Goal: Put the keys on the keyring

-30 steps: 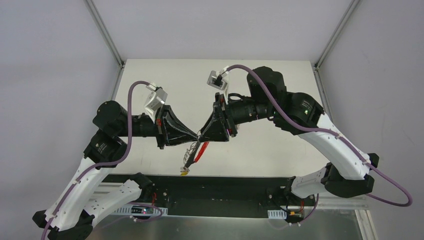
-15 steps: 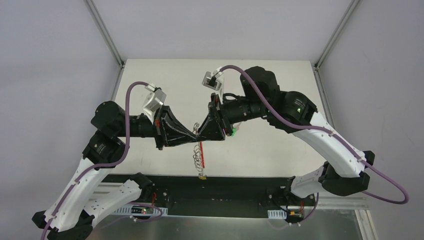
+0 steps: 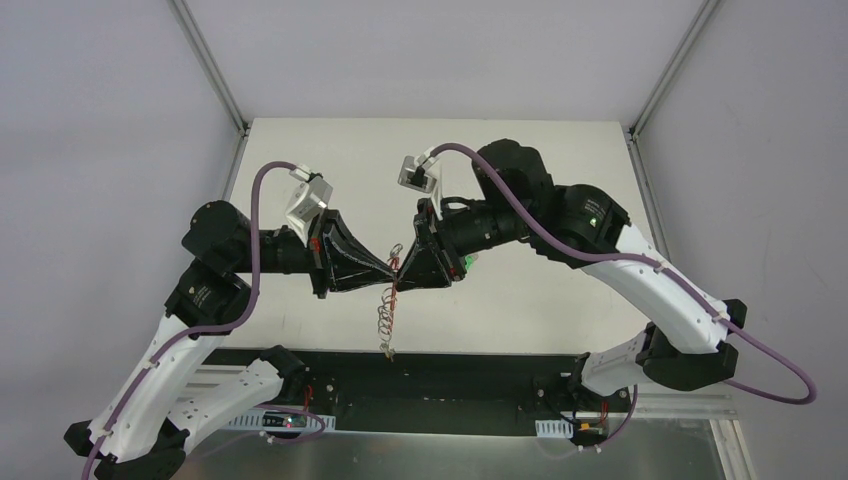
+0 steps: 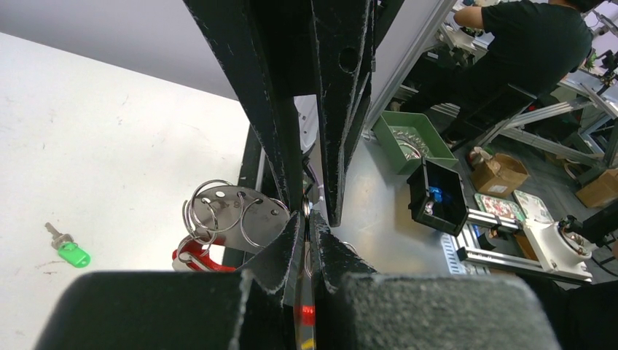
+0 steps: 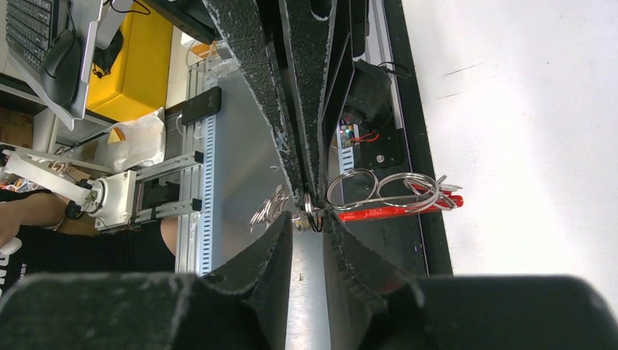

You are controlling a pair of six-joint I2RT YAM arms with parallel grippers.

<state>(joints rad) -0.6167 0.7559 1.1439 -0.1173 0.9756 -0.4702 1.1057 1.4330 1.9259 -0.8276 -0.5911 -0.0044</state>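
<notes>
The keyring (image 3: 389, 310) hangs in the air between my two grippers, above the table's near edge. My left gripper (image 3: 392, 270) is shut on a small wire ring, seen edge-on between the jaws in the left wrist view (image 4: 307, 219). The grey plate (image 4: 237, 219) carries several wire rings, with the red part (image 4: 197, 257) below it. My right gripper (image 3: 402, 268) meets it tip to tip, its jaws narrowly apart and not yet pinching the small wire ring (image 5: 311, 211). The red part also shows in the right wrist view (image 5: 397, 212). A green-tagged key (image 4: 71, 253) lies on the table.
The white table (image 3: 520, 180) runs back to metal frame posts. A black base rail (image 3: 450, 365) lies along the near edge under the hanging keyring. Off the table stand a green bin (image 4: 412, 142) and boxes.
The keyring swung from tilted towards the left to hanging straight down. My right arm shifted a little left and rolled. Both gripper tips stayed together.
</notes>
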